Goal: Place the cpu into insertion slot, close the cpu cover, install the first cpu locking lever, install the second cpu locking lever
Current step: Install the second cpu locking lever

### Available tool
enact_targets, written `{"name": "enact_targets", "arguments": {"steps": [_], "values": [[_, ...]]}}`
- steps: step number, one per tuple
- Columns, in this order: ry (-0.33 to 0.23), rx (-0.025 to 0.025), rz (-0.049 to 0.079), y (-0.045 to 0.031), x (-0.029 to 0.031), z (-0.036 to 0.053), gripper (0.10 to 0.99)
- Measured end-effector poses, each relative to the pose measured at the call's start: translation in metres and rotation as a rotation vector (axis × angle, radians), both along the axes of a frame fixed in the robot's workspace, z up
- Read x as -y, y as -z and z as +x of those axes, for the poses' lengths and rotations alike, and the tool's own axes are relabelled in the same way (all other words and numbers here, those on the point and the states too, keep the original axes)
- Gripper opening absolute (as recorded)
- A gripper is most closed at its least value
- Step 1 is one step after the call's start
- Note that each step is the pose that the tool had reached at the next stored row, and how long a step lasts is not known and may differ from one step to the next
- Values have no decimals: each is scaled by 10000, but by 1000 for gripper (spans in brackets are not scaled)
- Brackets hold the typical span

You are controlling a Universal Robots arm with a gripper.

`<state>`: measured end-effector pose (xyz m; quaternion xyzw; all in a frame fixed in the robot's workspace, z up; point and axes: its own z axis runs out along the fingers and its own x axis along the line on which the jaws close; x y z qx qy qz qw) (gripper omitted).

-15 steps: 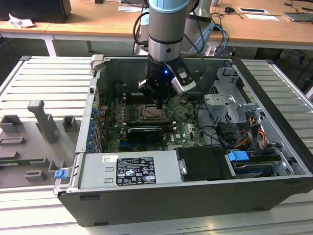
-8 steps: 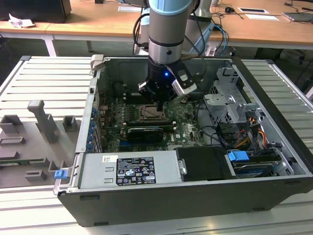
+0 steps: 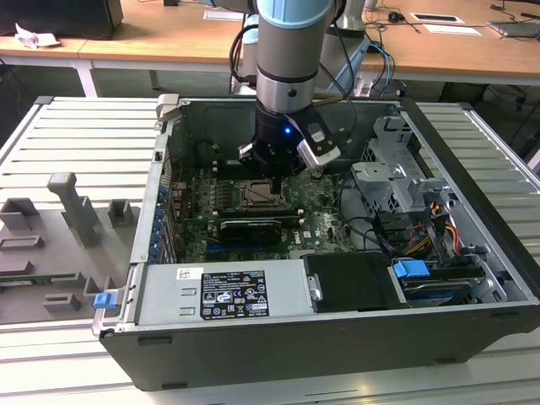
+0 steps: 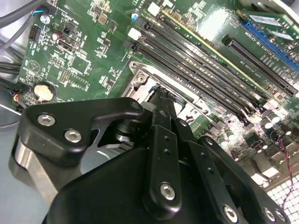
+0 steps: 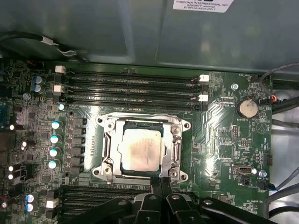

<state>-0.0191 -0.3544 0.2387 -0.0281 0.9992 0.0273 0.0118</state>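
- I see the cpu (image 5: 141, 150) lying flat in the insertion slot (image 5: 108, 154), its pale metal top facing up through the window, so I judge the placing step done.
- The cpu cover (image 5: 176, 148) appears to lie down over the chip, its silvery frame ringing it on all 4 sides; whether the levers are latched I cannot tell.
- My claw (image 5: 161, 183) sits at the socket's edge in the first wrist view, the 2 fingertips (image 5: 156, 184) pressed together with nothing visible between them, so I read it as closed and empty. I take that narrow tip to be for pressing or hooking at the frame rather than grasping.
- In the second wrist view the claw (image 4: 161, 95) points down at the socket's corner, beside the long memory slots (image 4: 201, 60).
- In the exterior view the arm (image 3: 287, 67) reaches straight down into the open computer case (image 3: 337, 337), which lies on its side on the slatted worktop (image 3: 76, 135), giving top access to the motherboard (image 3: 325, 215).
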Motion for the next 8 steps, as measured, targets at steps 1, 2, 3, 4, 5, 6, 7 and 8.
{"name": "enact_targets", "arguments": {"steps": [1,2,3,4,5,6,7,8], "values": [[0,0,0,0,7,0,106],[0,-1,-1,0,15,0,106],[0,-2,0,0,36,0,106],[1,-15,3,1,59,0,106],[0,-18,14,3,80,0,106],[-1,-19,63,7,138,0,106],[3,-18,95,9,152,-11,106],[1,-18,126,10,156,-37,106]]}}
